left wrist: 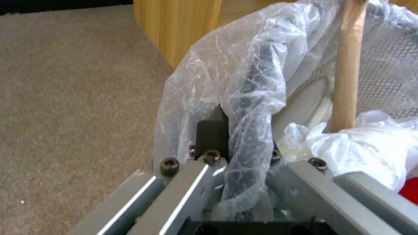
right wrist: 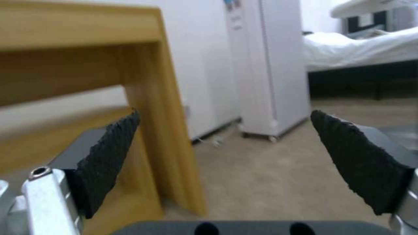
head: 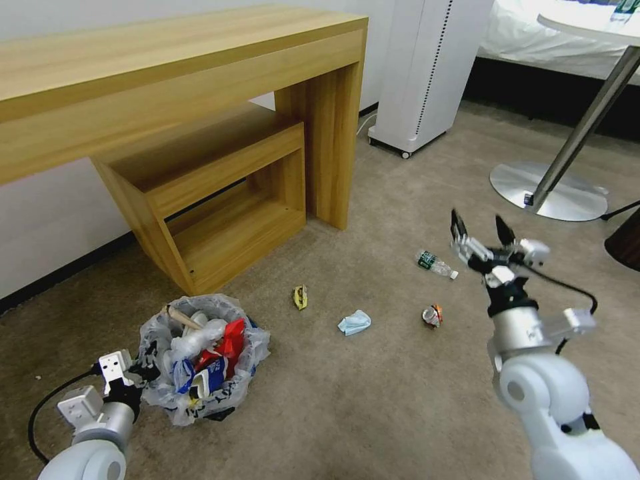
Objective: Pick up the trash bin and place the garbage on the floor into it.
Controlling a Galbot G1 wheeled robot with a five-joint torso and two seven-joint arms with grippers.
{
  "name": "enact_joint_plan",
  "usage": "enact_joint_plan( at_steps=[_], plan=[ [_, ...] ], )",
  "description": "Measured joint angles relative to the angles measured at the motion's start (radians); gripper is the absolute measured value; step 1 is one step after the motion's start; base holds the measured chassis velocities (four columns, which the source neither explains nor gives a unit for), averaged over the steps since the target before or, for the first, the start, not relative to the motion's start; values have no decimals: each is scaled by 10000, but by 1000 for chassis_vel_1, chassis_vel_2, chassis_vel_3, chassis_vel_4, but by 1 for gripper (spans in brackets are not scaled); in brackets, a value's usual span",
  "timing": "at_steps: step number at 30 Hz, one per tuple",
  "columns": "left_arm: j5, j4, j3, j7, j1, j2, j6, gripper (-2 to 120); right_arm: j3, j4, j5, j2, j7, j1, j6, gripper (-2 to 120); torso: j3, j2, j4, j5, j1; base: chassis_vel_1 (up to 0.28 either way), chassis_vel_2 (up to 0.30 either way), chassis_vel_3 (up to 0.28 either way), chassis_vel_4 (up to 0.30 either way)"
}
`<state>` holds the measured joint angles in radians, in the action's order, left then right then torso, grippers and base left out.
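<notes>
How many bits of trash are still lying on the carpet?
4: a yellow wrapper nearest the trash bin, a blue mask, a crushed can, and a clear bottle by the right gripper.

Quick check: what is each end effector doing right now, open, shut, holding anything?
Left end effector: shut on the rim of the small round black trash bin with crinkly translucent plastic liner.
Right end effector: open, holding nothing, raised above the beige carpet.

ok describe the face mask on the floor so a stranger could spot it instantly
Start at the wooden desk and look at the carpet in front of its leg. The mask lies between a yellow wrapper and a crushed can, the only soft, crumpled light-blue piece.
</notes>
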<state>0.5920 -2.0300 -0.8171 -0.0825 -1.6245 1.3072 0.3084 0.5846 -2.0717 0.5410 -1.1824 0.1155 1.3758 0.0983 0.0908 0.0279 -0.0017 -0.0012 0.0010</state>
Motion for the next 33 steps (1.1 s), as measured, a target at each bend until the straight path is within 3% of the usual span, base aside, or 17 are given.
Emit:
enact_joint_plan(
  at_steps=[14, 27, 33],
  plan=[
    [-83, -163, 10, 165, -158, -101, -143, 1, 300, 455, -1414, -369, 687, 601, 75, 100, 0, 0, 0, -1, 0, 0, 0, 0, 0],
    [-160, -302, -27, 191, -278, -27, -179, 1, 135, 634, -1629, -435, 982, 708, 86, 100, 1, 0, 1, 0, 0, -5, -5, -4, -9],
    [-184, -305, -63, 204, -330, 10, -179, 1, 116, 953, -1661, -448, 914, 557, 544, 100, 1, 0, -2, -1, 0, -18, -29, -21, -28]
  ],
)
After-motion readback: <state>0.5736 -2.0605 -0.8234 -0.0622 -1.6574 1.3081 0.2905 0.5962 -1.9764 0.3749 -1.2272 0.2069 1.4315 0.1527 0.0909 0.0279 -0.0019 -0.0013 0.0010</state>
